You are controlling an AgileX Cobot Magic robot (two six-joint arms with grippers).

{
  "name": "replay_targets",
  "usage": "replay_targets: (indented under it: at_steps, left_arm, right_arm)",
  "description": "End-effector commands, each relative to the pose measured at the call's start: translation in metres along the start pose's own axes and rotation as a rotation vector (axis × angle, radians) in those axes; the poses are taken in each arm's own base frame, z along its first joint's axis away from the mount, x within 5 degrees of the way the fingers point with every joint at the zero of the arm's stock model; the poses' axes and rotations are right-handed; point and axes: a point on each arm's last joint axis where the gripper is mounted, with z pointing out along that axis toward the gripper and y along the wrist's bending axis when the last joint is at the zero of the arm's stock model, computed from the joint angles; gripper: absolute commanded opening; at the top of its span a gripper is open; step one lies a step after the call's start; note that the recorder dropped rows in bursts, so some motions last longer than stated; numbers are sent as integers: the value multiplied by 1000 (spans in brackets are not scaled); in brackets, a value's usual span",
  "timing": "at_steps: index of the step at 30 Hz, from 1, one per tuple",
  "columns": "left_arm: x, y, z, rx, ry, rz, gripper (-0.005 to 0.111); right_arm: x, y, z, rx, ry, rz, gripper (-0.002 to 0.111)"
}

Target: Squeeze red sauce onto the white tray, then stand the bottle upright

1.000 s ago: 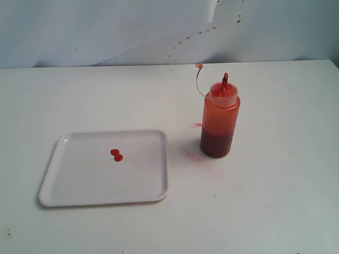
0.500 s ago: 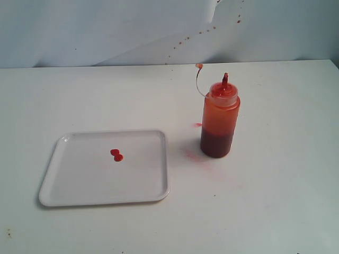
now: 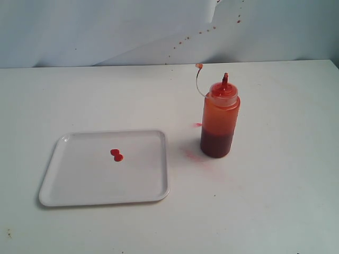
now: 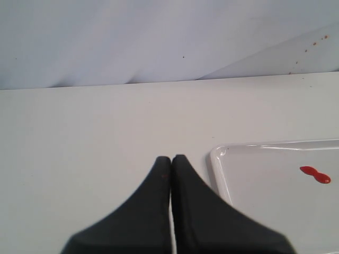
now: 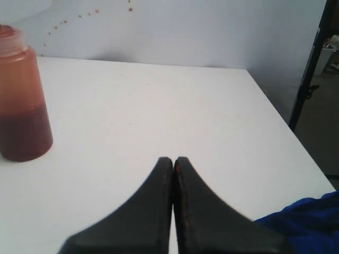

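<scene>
Left end effector [image 4: 170, 159] and right end effector [image 5: 173, 160] are closed, empty; squeeze bottle [image 3: 219, 120] stands upright, centre-right.

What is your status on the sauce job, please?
Left gripper shut, empty. Right gripper shut, empty. Bottle upright beside white tray; red sauce on it. Nothing obstructing.

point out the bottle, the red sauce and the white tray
bottle [image 3: 219, 119], exterior view, middle of its body
red sauce [image 3: 116, 155], exterior view, the joined blobs
white tray [image 3: 79, 182], exterior view, bare floor
</scene>
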Motion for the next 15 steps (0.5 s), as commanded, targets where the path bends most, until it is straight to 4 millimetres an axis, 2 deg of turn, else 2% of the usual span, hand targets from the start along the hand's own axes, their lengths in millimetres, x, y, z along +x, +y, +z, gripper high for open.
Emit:
replay_targets:
  at_steps: [1,15]
  left_arm:
    - [2,0,0,-1,-1,1,1]
    - [2,0,0,-1,-1,1,1]
  right_arm:
    - [2,0,0,1,15,22,0]
    - [2,0,0,1,15,24,0]
